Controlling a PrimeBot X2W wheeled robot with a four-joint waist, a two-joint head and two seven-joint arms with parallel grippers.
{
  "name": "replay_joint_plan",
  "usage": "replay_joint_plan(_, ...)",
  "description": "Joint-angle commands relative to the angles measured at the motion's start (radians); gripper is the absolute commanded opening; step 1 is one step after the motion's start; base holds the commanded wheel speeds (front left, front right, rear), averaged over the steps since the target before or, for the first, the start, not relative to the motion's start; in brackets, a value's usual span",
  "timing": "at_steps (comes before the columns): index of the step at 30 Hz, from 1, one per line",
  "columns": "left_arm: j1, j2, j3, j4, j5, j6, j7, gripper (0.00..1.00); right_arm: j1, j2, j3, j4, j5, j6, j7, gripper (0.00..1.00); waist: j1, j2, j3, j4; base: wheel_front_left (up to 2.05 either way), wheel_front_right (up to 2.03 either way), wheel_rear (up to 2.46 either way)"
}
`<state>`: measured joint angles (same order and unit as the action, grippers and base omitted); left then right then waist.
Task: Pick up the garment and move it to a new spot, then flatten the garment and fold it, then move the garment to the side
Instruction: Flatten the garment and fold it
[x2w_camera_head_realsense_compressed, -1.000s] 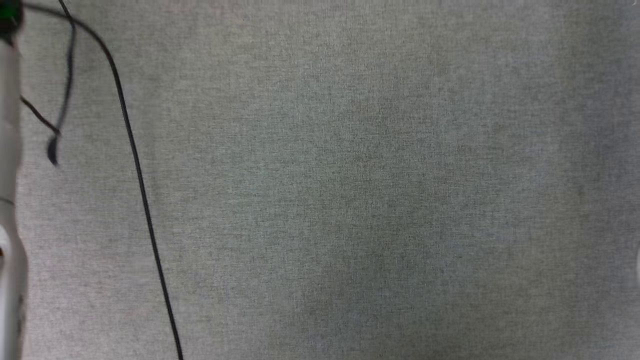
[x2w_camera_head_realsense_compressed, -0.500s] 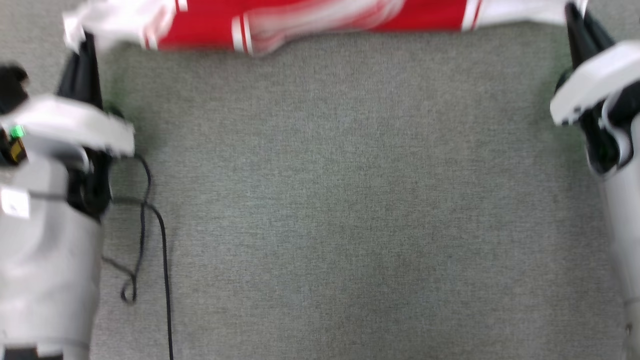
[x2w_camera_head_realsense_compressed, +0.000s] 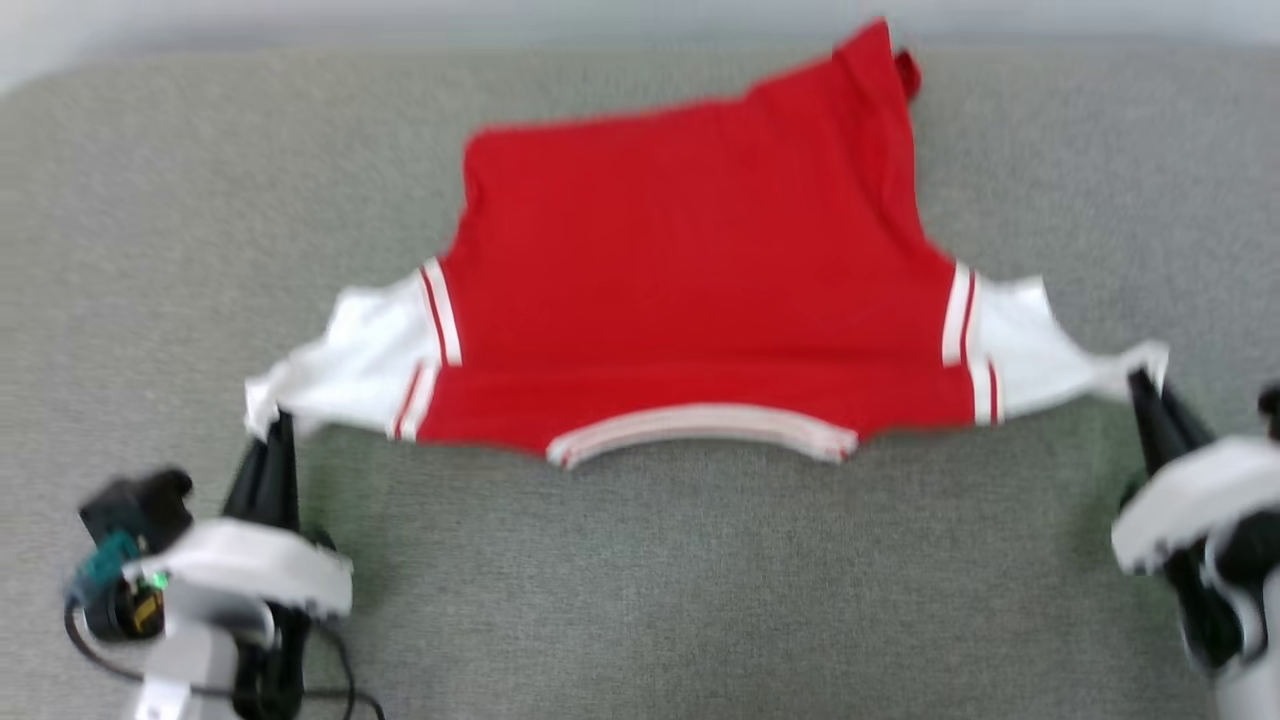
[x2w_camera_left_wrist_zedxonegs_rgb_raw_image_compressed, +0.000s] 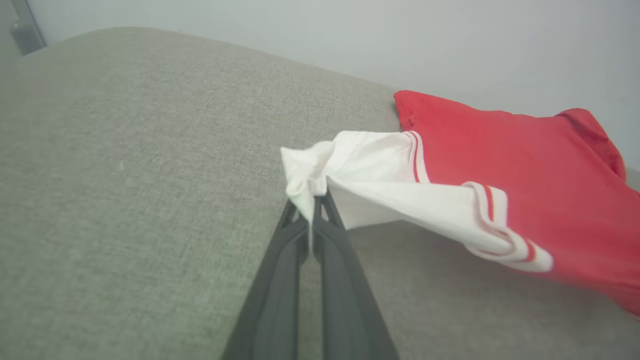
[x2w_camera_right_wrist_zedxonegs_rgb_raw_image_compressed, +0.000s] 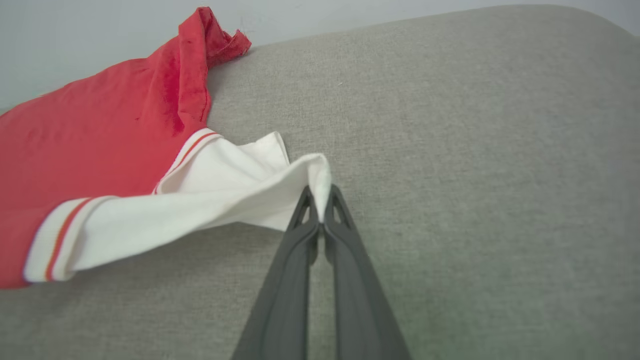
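Note:
The garment (x2w_camera_head_realsense_compressed: 690, 290), red with white sleeves and a striped collar, lies spread on the grey fabric surface (x2w_camera_head_realsense_compressed: 640, 600), plain red side up, collar toward me. My left gripper (x2w_camera_head_realsense_compressed: 272, 425) is shut on the tip of the white sleeve on the left; the left wrist view shows the garment (x2w_camera_left_wrist_zedxonegs_rgb_raw_image_compressed: 500, 165) pinched in the left gripper (x2w_camera_left_wrist_zedxonegs_rgb_raw_image_compressed: 314, 206). At the other end my right gripper (x2w_camera_head_realsense_compressed: 1142, 385) is shut on the opposite sleeve tip, and the right wrist view shows that white corner of the garment (x2w_camera_right_wrist_zedxonegs_rgb_raw_image_compressed: 100, 150) caught in the right gripper (x2w_camera_right_wrist_zedxonegs_rgb_raw_image_compressed: 320, 202). Both sleeves are pulled outward, lifted a little.
The grey surface ends at a pale wall (x2w_camera_head_realsense_compressed: 300, 20) just beyond the garment's hem. A black cable (x2w_camera_head_realsense_compressed: 330, 690) trails beside my left arm at the lower left. Bare grey fabric lies between the collar and me.
The head view has swung: a second ago it showed bare fabric and a cable, half a second ago the garment stretched at the top edge. Now it lies spread, both grippers still shut on the sleeves.

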<state>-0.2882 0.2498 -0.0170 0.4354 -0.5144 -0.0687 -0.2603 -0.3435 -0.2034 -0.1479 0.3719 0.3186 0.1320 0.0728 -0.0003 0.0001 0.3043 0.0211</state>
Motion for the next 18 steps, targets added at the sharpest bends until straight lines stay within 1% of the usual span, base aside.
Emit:
replay_joint_plan(1,0.064,0.001,0.006,-0.018,0.0,0.015,-0.005,0.0,0.087,0.016,-0.037,-0.055,-0.015,-0.002,0.029,0.0,0.0003,-0.0001,-0.074,0.019,0.0,0.0,0.0)
replay_joint_plan(5,0.174,-0.005,-0.001,-0.072,0.001,0.037,0.017,0.0,0.25,0.073,-0.096,-0.18,-0.032,-0.002,0.096,0.0,0.0003,-0.0001,-0.126,0.033,0.0,0.0,0.0)
replay_joint_plan(6,0.174,-0.005,-0.001,-0.072,0.001,0.037,0.017,0.0,0.25,0.073,-0.096,-0.18,-0.032,-0.002,0.096,0.0,0.0003,-0.0001,-0.126,0.033,0.0,0.0,0.0)
replay_joint_plan(10,0.277,-0.011,-0.011,-0.122,0.001,0.058,0.049,0.0,0.386,0.118,-0.139,-0.264,-0.038,-0.002,0.155,0.0,0.0003,-0.0001,-0.172,0.048,0.0,0.0,0.0)
replay_joint_plan(15,0.379,-0.012,-0.014,-0.173,-0.01,0.077,0.086,0.0,0.531,0.145,-0.181,-0.325,-0.038,-0.002,0.206,0.0,0.0003,-0.0001,-0.227,0.064,0.0,0.0,0.0)
replay_joint_plan(18,0.43,-0.008,-0.013,-0.199,-0.016,0.086,0.104,0.0,0.599,0.15,-0.181,-0.347,-0.045,-0.002,0.234,0.0,0.0003,-0.0001,-0.25,0.068,0.0,0.0,0.0)
